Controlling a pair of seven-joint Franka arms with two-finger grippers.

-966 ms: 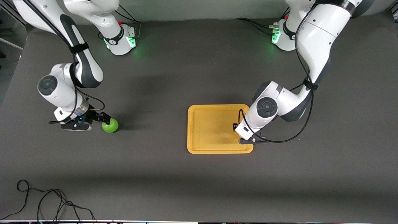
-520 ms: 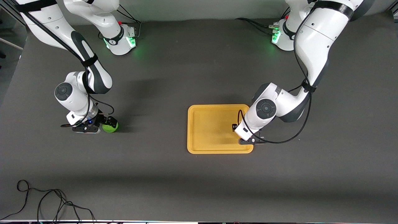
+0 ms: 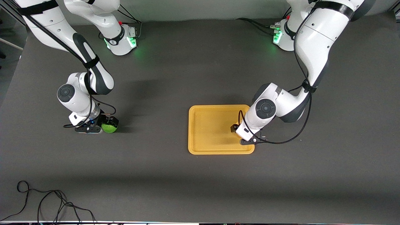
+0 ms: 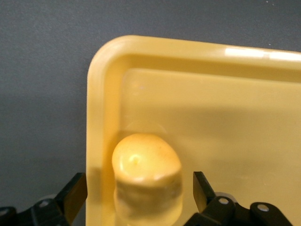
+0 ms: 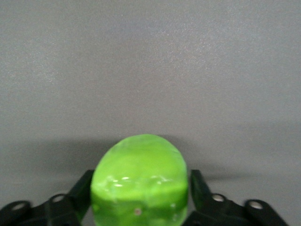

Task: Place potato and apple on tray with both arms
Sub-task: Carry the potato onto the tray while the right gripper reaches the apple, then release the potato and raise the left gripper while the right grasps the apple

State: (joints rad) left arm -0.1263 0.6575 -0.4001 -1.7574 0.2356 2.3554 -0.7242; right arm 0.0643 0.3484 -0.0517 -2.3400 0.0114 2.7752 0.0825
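The orange-yellow tray [image 3: 209, 131] lies on the table toward the left arm's end. My left gripper [image 3: 238, 132] is low over the tray's end nearest the left arm. In the left wrist view the gripper [image 4: 139, 200] is open, and the yellow-tan potato [image 4: 146, 174] rests on the tray [image 4: 216, 117] between its jaws with a gap on each side. The left hand hides the potato in the front view. The green apple [image 3: 110, 127] sits on the table toward the right arm's end. My right gripper [image 5: 141, 200] is open around the apple [image 5: 140, 183], fingers close beside it.
A loose black cable [image 3: 47, 203] lies near the front edge at the right arm's end. Two white arm bases [image 3: 122, 40] with green lights stand along the back edge. The table is dark grey.
My right gripper has come down over the apple, and its fingers now stand on both sides of it. The left hand has stayed over the tray.
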